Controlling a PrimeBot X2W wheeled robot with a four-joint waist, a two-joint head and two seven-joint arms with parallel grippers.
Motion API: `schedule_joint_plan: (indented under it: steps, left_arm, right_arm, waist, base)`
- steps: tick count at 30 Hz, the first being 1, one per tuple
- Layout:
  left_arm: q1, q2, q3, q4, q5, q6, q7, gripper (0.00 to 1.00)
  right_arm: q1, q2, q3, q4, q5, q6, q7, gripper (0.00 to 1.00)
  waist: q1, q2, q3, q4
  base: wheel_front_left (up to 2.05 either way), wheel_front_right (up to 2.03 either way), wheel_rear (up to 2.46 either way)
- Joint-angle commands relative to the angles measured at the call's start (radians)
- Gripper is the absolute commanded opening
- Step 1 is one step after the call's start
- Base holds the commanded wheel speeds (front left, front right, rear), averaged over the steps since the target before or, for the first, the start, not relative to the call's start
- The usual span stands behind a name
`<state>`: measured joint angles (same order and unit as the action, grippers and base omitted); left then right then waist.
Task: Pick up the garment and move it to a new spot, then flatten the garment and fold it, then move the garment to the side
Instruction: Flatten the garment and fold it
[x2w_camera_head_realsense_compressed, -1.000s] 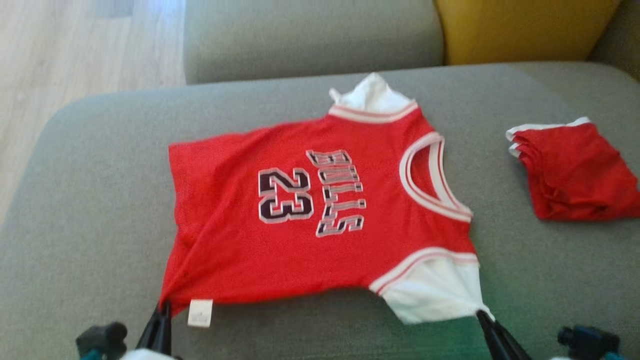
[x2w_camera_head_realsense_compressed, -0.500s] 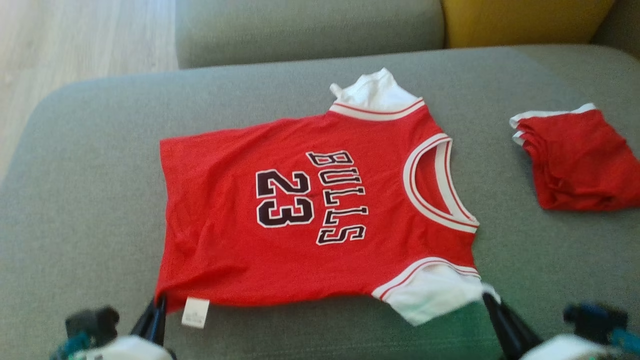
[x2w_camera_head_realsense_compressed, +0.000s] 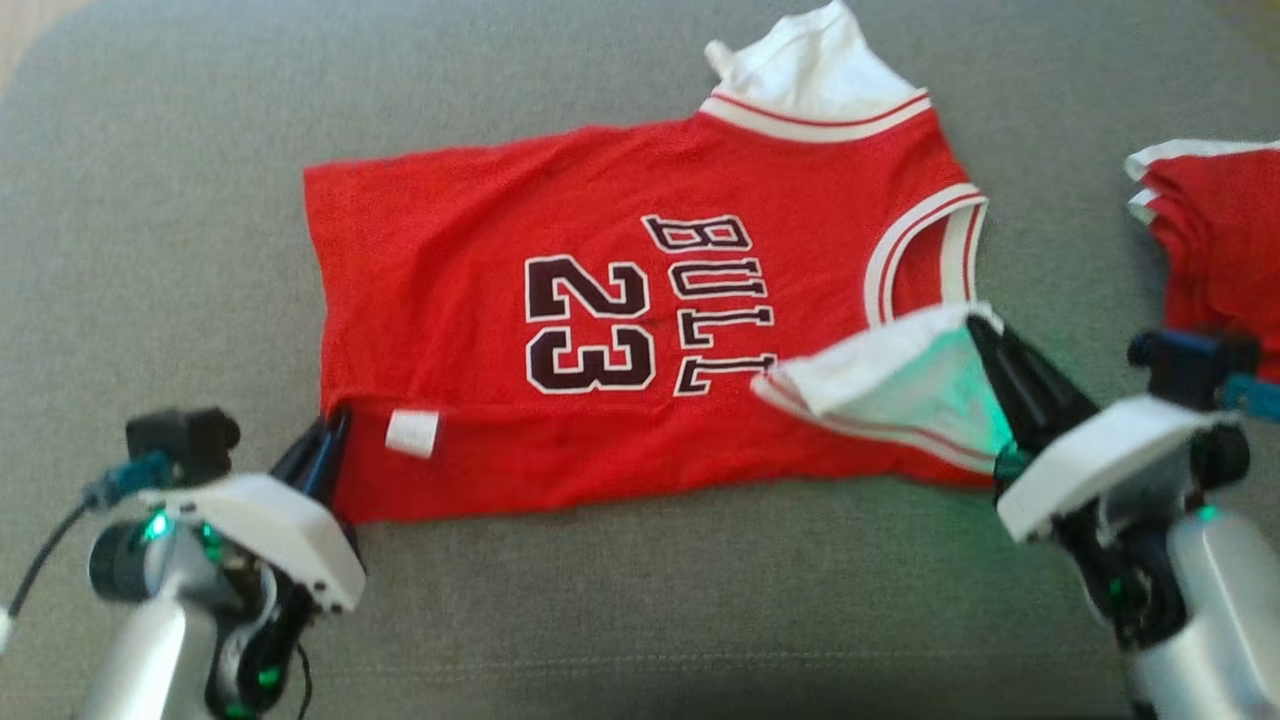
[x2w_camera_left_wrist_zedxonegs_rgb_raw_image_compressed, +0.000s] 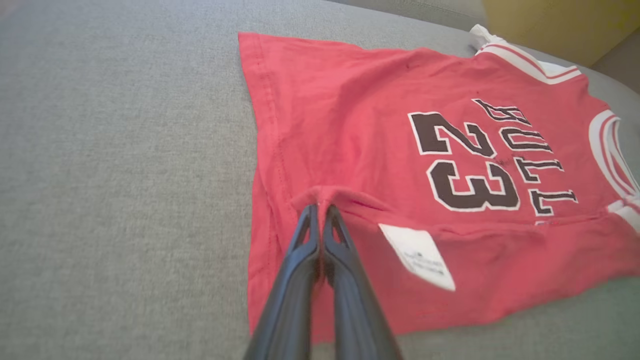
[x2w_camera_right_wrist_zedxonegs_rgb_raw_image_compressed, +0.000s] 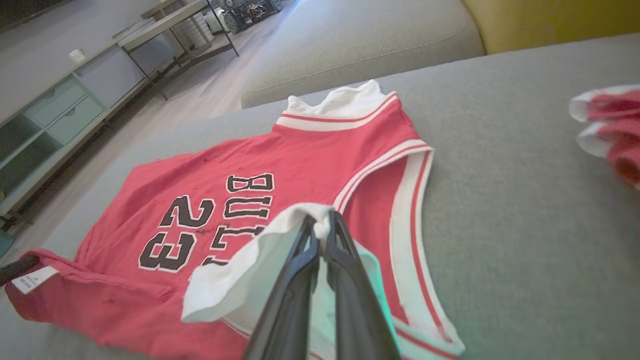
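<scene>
The garment (x2w_camera_head_realsense_compressed: 600, 300) is a red jersey with white sleeves and the number 23, spread front up on the grey sofa seat (x2w_camera_head_realsense_compressed: 150, 200). My left gripper (x2w_camera_head_realsense_compressed: 335, 425) is shut on the near hem corner (x2w_camera_left_wrist_zedxonegs_rgb_raw_image_compressed: 320, 197), beside a white label (x2w_camera_left_wrist_zedxonegs_rgb_raw_image_compressed: 417, 255). On the other side my right gripper (x2w_camera_head_realsense_compressed: 975, 325) is shut on the near white sleeve (x2w_camera_right_wrist_zedxonegs_rgb_raw_image_compressed: 280, 255), lifted and carried over the jersey's front. The jersey's near edge is folded up and inward, covering the end of the lettering. The far white sleeve (x2w_camera_head_realsense_compressed: 810, 65) lies flat.
A second red garment (x2w_camera_head_realsense_compressed: 1215, 230), folded, lies at the right on the same seat. In the right wrist view another grey cushion (x2w_camera_right_wrist_zedxonegs_rgb_raw_image_compressed: 360, 40), a yellow cushion (x2w_camera_right_wrist_zedxonegs_rgb_raw_image_compressed: 550, 20) and a low cabinet (x2w_camera_right_wrist_zedxonegs_rgb_raw_image_compressed: 55, 115) across the floor stand beyond the seat.
Both grippers have moved away from me across the jersey, drawing the near hem corner and near sleeve up over its front. The head camera has also tilted down and closer.
</scene>
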<state>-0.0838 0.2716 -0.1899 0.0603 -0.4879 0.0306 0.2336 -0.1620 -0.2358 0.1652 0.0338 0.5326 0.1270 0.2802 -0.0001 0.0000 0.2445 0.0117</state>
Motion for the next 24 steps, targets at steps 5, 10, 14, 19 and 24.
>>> schedule_joint_plan:
  steps: [5, 10, 14, 19, 24]
  left_arm:
    - [-0.092, 0.019, 0.029, 0.022, -0.012, -0.017, -0.001, 0.0]
    - [-0.121, 0.005, 0.028, 0.066, -0.03, -0.027, -0.015, 0.0]
    - [-0.116, -0.016, 0.034, 0.094, -0.054, -0.03, -0.035, 0.4]
    - [-0.082, -0.052, 0.057, 0.087, -0.06, -0.014, -0.137, 1.0]
    - [-0.045, -0.085, 0.067, 0.056, 0.0, 0.026, -0.312, 1.0]
  right_arm:
    - [-0.12, -0.052, 0.065, 0.057, 0.04, 0.004, -0.053, 0.0]
    - [-0.193, -0.076, 0.113, 0.151, 0.071, 0.004, -0.108, 0.0]
    - [-0.21, -0.068, 0.137, 0.209, 0.114, 0.004, -0.152, 1.0]
    - [-0.187, -0.054, 0.12, 0.226, 0.15, 0.004, -0.23, 1.0]
    - [-0.144, -0.042, 0.045, 0.182, 0.065, 0.004, -0.357, 1.0]
  waist:
    - [0.0001, 0.0, 0.045, 0.014]
    - [0.0001, 0.0, 0.055, 0.019]
    - [0.0001, 0.0, 0.052, 0.021]
    - [0.0001, 0.0, 0.039, 0.02]
    - [0.0001, 0.0, 0.013, 0.019]
  base:
    - [0.0, 0.0, 0.0]
    - [0.0, 0.0, 0.0]
    - [0.0, 0.0, 0.0]
    - [0.0, 0.0, 0.0]
    - [0.0, 0.0, 0.0]
